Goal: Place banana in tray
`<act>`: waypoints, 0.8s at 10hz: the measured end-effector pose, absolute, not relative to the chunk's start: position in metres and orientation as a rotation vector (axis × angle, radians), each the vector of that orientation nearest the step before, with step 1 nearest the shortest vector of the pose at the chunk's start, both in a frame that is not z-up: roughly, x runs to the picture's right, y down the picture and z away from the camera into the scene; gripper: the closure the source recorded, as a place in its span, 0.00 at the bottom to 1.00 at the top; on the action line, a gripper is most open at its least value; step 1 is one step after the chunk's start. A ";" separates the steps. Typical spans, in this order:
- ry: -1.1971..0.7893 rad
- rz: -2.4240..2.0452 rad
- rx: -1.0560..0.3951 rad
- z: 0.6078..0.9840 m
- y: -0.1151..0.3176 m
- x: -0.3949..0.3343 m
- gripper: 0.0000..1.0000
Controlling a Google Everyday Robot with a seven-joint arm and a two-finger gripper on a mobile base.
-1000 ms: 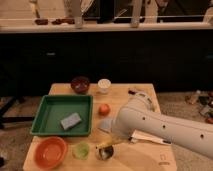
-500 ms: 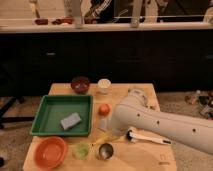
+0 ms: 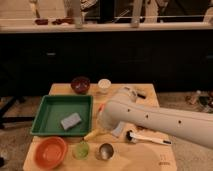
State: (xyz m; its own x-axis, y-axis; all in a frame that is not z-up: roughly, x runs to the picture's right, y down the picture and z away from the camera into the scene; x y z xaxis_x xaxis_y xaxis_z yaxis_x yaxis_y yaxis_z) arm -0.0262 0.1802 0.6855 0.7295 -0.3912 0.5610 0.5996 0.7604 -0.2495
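The banana [image 3: 93, 134], small and yellow, hangs just off the front right corner of the green tray [image 3: 51, 109]. It sticks out to the left from under the tip of my white arm. My gripper [image 3: 103, 129] is at that tip, mostly hidden behind the arm, and is shut on the banana's right end. The banana is outside the tray rim, above the wooden table.
A grey-blue sponge [image 3: 71, 121] lies in the tray. An orange bowl [image 3: 50, 151], a green cup [image 3: 81, 149] and a metal cup [image 3: 105, 150] line the front edge. A dark bowl [image 3: 80, 84] and a white cup [image 3: 103, 85] stand at the back. A white-handled utensil [image 3: 147, 138] lies to the right.
The arm has swung left from the metal cup. The banana has come with it toward the tray's front right corner.
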 end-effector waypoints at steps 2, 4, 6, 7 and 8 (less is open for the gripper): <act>-0.515 -0.551 -0.424 0.694 0.178 -0.034 1.00; -0.521 -0.551 -0.415 0.703 0.176 -0.044 1.00; -0.532 -0.560 -0.413 0.715 0.173 -0.062 1.00; -0.538 -0.564 -0.412 0.720 0.170 -0.070 1.00; -0.542 -0.566 -0.412 0.726 0.166 -0.078 1.00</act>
